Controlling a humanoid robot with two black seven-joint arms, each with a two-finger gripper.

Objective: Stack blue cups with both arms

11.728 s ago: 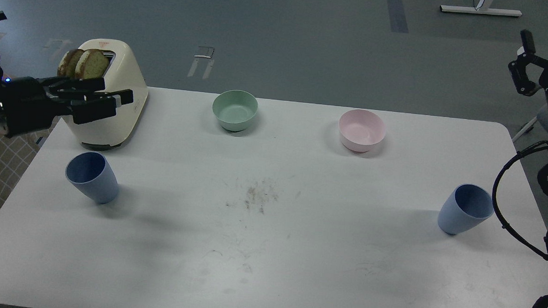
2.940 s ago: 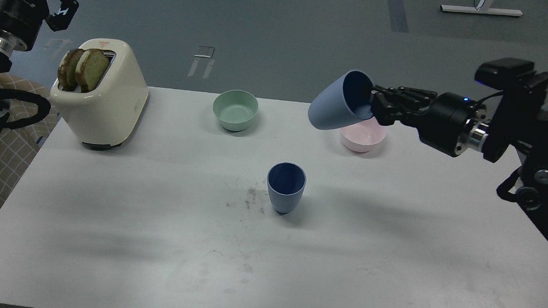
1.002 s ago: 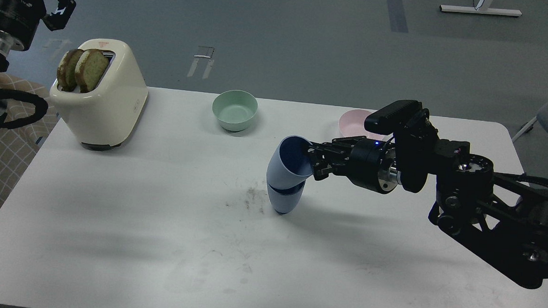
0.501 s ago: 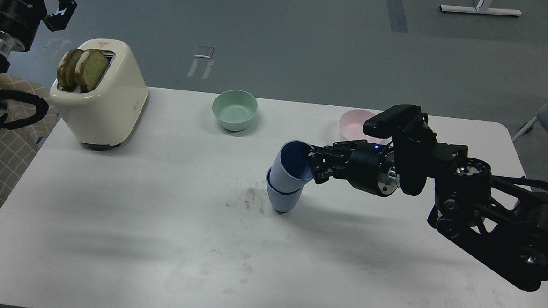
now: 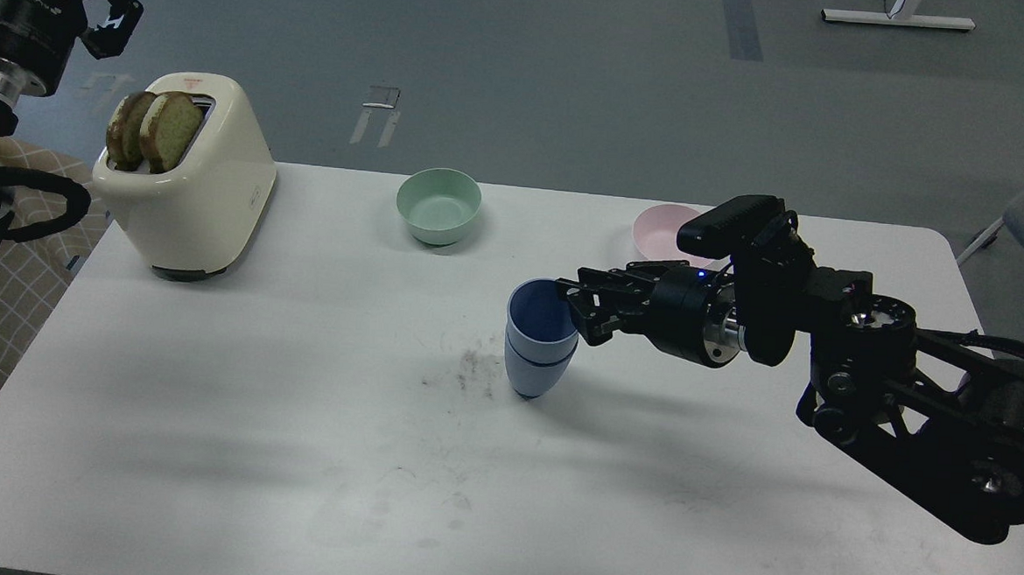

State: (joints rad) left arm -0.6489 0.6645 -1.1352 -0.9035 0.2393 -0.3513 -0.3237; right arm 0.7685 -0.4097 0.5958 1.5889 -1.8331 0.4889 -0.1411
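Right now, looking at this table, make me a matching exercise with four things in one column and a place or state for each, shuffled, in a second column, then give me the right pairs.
Things:
1. upper blue cup
2. mint-green bowl
3. toaster
4. pink bowl

Places or states:
A. partly hidden behind the right arm
B. nested upright inside the lower blue cup
C. holds two bread slices, far left corner
D. stands alone at the far edge, middle of the table

Pairs: 1-B, 2-D, 3-C, 4-A
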